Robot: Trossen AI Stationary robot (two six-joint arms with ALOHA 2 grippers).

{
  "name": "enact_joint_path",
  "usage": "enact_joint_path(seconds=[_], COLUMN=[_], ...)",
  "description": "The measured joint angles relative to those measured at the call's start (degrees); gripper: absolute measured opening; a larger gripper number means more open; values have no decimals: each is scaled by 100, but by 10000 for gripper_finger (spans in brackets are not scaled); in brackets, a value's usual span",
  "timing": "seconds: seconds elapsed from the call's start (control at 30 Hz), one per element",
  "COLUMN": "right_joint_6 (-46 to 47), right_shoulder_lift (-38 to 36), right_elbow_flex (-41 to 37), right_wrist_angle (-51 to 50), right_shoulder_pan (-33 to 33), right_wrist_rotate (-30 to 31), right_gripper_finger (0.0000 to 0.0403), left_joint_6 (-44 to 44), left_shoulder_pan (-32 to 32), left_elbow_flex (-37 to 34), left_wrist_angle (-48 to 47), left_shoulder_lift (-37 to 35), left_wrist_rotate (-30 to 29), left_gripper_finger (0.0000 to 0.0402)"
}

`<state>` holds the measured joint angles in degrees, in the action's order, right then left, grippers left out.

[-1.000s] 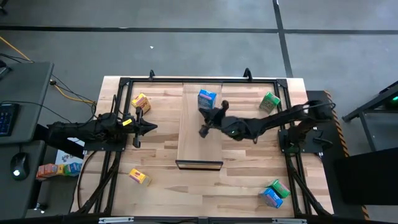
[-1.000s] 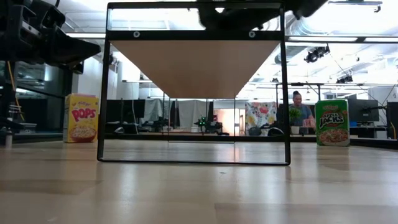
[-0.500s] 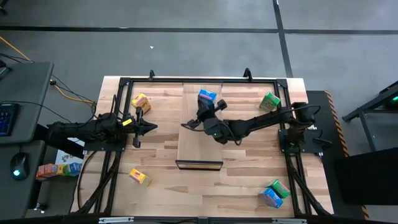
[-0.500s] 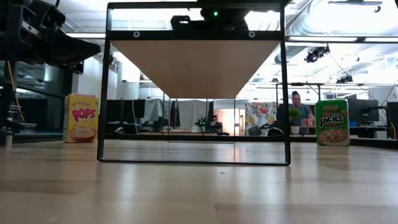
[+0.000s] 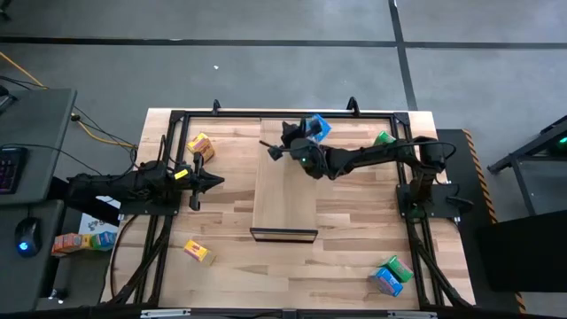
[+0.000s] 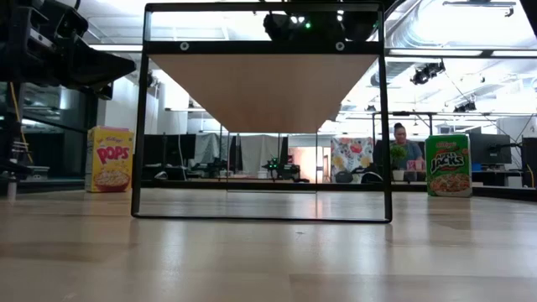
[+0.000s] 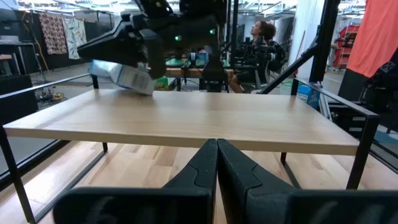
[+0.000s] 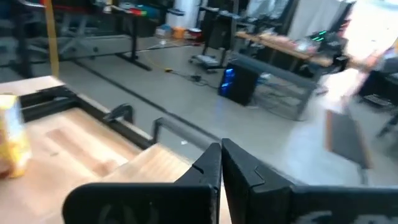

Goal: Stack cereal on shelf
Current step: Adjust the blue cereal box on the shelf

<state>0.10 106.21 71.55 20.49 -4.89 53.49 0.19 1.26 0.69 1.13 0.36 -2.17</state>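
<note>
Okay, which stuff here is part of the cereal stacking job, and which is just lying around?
Job:
blue cereal box tipped at the right gripper
shelf
yellow boxes
green boxes
second blue box

Lying about:
computer mouse
keyboard

A robotics lab or workshop: bare concrete floor (image 5: pixel 266 80), exposed ceiling ducts (image 6: pixel 419 38), and far workbenches (image 7: pixel 186 70) crowded with gear. A person (image 6: pixel 404 151) sits at a far desk, and a keyboard (image 5: pixel 7 168) lies left of the table.
</note>
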Motion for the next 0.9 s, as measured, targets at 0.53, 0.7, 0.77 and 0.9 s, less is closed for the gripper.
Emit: enact_joint_path(seconds=[0.53,0.7,0.77,0.9], right_joint_6=[965,2077,2568,3203], right_shoulder_lift=[-2142,-3426,-3806,-4241], right_elbow_flex=[-475,-2046,-2621,-3367], right_wrist_angle=[-4471,-4433,-4333,-3733], right_shoulder_pan=[657,790,724,363], right_wrist_rotate=[14,-217,-326,-825], right_gripper_finger=[0,0,0,0], left_joint_6=[0,0,0,0], left_shoulder_pan=[0,0,0,0], left_elbow_flex=[0,0,1,0], left_wrist_angle=[2,0,0,0], left_shoulder_lift=[0,0,0,0], left_wrist_rotate=[0,1,-1,-1], left_gripper_finger=[3,3,3,3])
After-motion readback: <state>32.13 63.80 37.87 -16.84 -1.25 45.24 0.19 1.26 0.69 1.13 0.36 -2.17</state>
